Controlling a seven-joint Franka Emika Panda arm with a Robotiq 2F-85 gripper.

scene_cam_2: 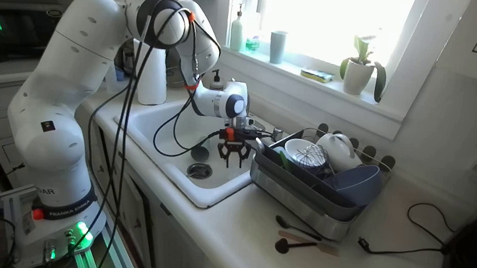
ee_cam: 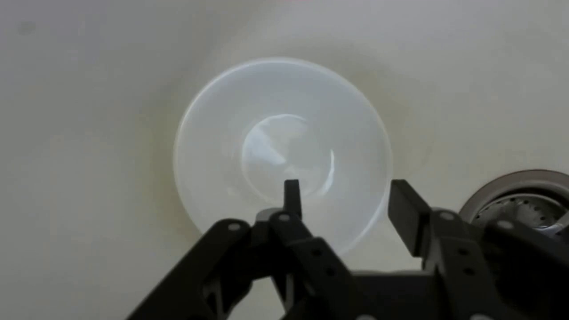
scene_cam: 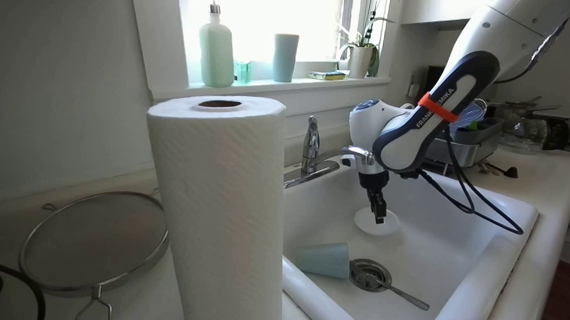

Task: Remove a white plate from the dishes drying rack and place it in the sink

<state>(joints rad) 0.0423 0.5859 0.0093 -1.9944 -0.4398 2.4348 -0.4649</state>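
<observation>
Daylight pours through the window (scene_cam: 267, 10), and there's your white plate (ee_cam: 280, 151), lying in the sink (scene_cam: 448, 273)! Glossy, so expect it slick, stiff, breakable, probably light; take it gently by the rim. Your jaws hang over it, spread, pinching nothing, straddling that rim in the wrist view. The drain (ee_cam: 515, 211) is near; the dishes drying rack (scene_cam_2: 290, 196) stands just beside the sink.

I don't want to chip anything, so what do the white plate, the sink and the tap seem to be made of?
White plate: glossy ceramic or plastic, unclear which; it shows sharp reflections. Sink: probably glazed ceramic or enamel, from its smooth white sheen. Tap: likely chromed metal, given its mirror shine.
</observation>
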